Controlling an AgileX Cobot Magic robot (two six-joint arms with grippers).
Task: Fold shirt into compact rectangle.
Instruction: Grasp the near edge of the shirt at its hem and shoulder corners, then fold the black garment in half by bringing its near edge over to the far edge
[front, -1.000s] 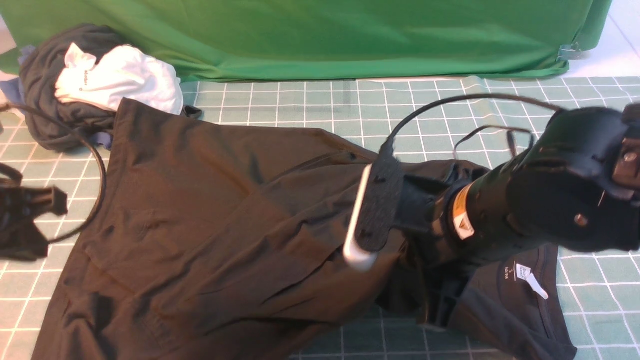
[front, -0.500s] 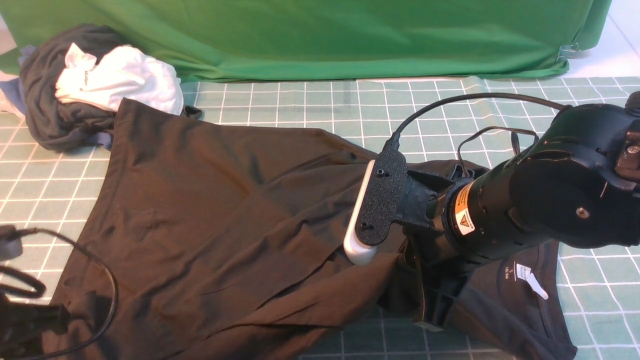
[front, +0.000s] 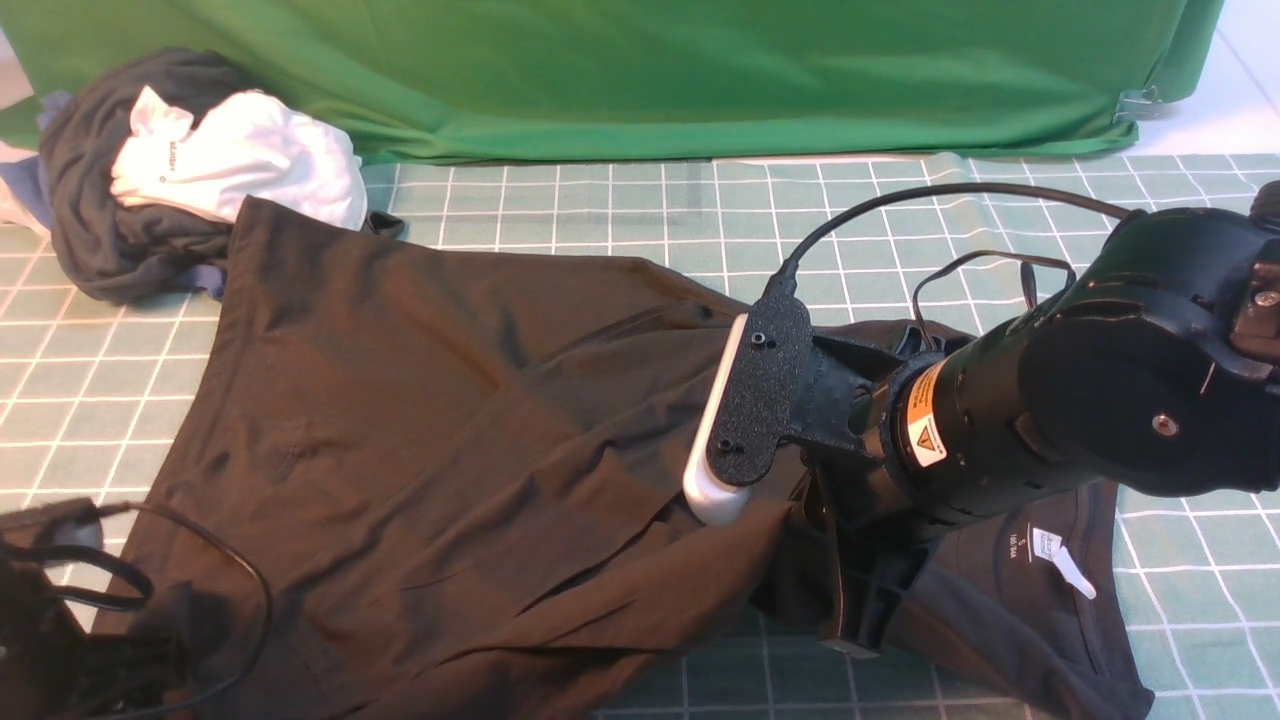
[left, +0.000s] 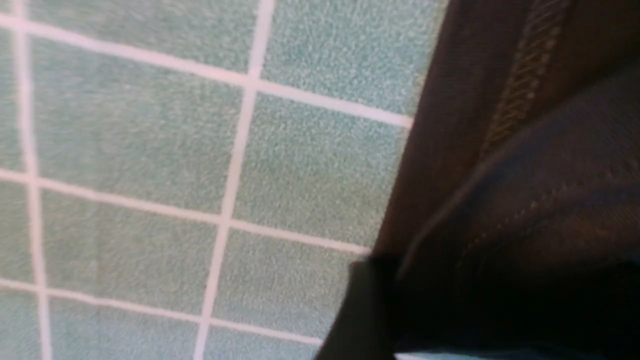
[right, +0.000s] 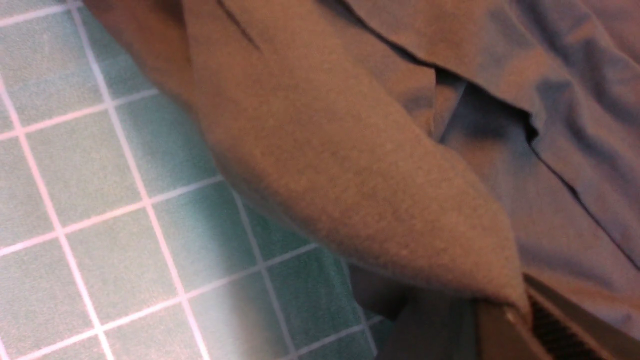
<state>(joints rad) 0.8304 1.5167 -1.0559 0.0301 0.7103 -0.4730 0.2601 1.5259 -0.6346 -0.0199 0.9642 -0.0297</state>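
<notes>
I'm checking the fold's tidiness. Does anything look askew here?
Yes. The shirt lies crooked and rumpled on the mat, one fold pinched in the right gripper, neck tag exposed. Its far corner reaches the white garment.

Warning-triangle label (front: 923, 435) on right arm (front: 1120, 400); shirt (front: 420, 400) tag (front: 1047, 545) illegible.

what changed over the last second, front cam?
Left arm dropped back toward the robot, from beside the left edge of the shirt to over its near-left corner; its jaws can't be made out. Right gripper nudged slightly and settled, still pinching a fold of the shirt. Shirt layout and the clothes pile unchanged.
</notes>
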